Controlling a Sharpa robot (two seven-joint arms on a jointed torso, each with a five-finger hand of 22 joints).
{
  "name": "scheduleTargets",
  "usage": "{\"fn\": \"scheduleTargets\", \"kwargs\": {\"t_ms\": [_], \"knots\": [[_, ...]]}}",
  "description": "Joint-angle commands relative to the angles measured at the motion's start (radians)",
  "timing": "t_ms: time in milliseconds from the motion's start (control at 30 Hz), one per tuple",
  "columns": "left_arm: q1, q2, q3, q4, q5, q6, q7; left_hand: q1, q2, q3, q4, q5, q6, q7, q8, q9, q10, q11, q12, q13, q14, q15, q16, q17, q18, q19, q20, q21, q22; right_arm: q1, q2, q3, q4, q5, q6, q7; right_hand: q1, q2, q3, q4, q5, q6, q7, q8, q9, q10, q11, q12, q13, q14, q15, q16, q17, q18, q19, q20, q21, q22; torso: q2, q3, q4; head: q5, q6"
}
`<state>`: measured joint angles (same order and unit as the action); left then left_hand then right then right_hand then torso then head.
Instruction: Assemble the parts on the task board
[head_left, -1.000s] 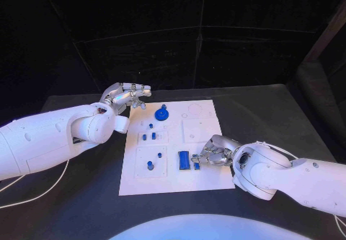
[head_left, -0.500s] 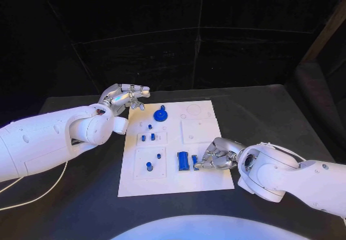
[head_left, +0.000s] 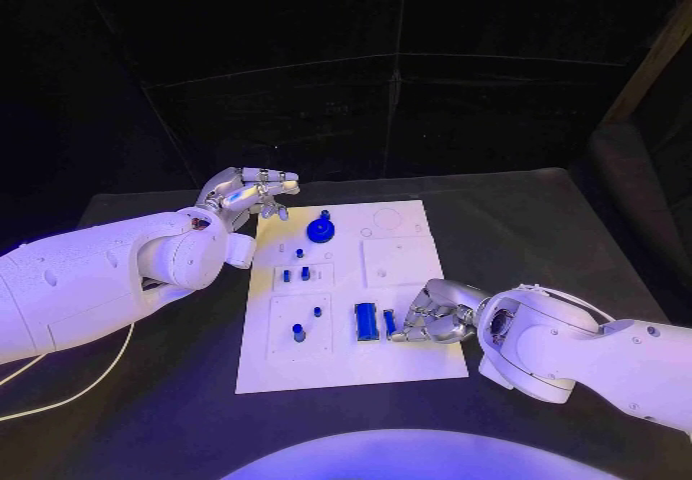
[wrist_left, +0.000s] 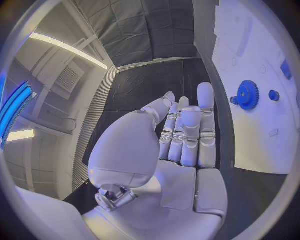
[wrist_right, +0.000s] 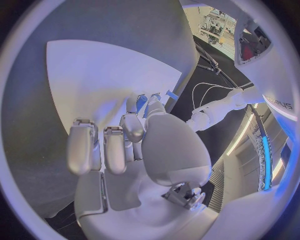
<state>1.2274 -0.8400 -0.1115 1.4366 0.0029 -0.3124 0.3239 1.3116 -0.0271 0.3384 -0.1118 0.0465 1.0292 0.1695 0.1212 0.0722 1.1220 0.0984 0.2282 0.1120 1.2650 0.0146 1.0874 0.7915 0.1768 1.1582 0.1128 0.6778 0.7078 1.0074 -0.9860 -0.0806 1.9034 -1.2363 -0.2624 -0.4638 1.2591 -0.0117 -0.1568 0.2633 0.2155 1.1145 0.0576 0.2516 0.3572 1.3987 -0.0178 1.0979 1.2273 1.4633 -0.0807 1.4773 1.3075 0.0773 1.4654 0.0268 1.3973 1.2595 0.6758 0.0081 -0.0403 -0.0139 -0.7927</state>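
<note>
A black desk (head_left: 548, 230) carries the white task board (head_left: 389, 365) at frame centre. The left hand (head_left: 248, 190), upper left, hangs empty, fingers apart. The right hand (head_left: 430, 317), lower right, pinches a small blue part (head_left: 389, 323) on the board.

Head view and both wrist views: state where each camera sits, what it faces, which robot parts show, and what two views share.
Head view: on the robot's head, looking down at the white board; left hand beyond the board's far left corner, right hand at its right edge by a blue part.
Left wrist view: behind the left hand, facing the board.
Right wrist view: behind the right hand, facing the board.
Shared: the blue gear, head and left wrist views.
</note>
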Motion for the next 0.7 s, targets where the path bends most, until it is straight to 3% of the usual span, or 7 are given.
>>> {"fn": "scheduleTargets", "kwargs": {"t_ms": [33, 300, 700], "knots": [[0.001, 0.001, 0.001, 0.001, 0.001, 0.01, 0.003, 0.006, 0.004, 0.003, 0.004, 0.002, -0.008, 0.0, -0.001, -0.001, -0.006, -0.002, 0.007, 0.001, -0.007, 0.001, -0.006, -0.001, 0.006, 0.0, 0.004, -0.004, -0.001, 0.001, 0.009, 0.0, -0.007, -0.004, 0.015, -0.012, 0.014, 0.005, 0.002, -0.007, -0.002, -0.007, 0.003, -0.006, 0.002, -0.007, 0.002, -0.001, 0.002, 0.076, -0.001, -0.005, 0.104, -0.014, -0.005, 0.0, -0.002, 0.002, 0.001, -0.0003, 0.0003, 0.004, -0.001], [0.001, 0.002, 0.001, 0.001, 0.001, 0.01, 0.003, 0.006, 0.004, 0.003, 0.004, 0.002, -0.008, 0.0, -0.001, -0.001, -0.006, -0.002, 0.007, 0.001, -0.007, 0.001, -0.006, -0.001, 0.006, 0.0, 0.004, -0.004, -0.001, 0.001, 0.039, 0.0, -0.04, -0.021, -0.007, -0.057, 0.026, 0.02, 0.002, -0.012, 0.009, -0.005, 0.002, -0.005, 0.005, -0.005, 0.002, 0.001, 0.004, 0.076, -0.001, -0.005, 0.106, -0.014, -0.004, 0.0, 0.0, 0.004, 0.0, 0.0002, 0.0005, 0.006, -0.003], [0.001, 0.002, 0.001, 0.003, 0.001, 0.01, 0.003, 0.006, 0.004, 0.003, 0.004, 0.002, -0.008, 0.0, -0.001, -0.001, -0.006, -0.002, 0.007, 0.001, -0.007, 0.001, -0.006, -0.001, 0.006, 0.0, 0.004, -0.004, -0.001, 0.001, 0.059, 0.0, -0.057, -0.024, 0.001, -0.061, 0.037, 0.025, -0.001, -0.019, 0.016, -0.006, 0.002, -0.006, 0.007, -0.005, 0.001, 0.0, 0.005, 0.076, -0.002, -0.006, 0.104, -0.014, -0.004, 0.0, -0.001, 0.003, 0.0, -0.0006, -0.002, 0.005, -0.002]]}}
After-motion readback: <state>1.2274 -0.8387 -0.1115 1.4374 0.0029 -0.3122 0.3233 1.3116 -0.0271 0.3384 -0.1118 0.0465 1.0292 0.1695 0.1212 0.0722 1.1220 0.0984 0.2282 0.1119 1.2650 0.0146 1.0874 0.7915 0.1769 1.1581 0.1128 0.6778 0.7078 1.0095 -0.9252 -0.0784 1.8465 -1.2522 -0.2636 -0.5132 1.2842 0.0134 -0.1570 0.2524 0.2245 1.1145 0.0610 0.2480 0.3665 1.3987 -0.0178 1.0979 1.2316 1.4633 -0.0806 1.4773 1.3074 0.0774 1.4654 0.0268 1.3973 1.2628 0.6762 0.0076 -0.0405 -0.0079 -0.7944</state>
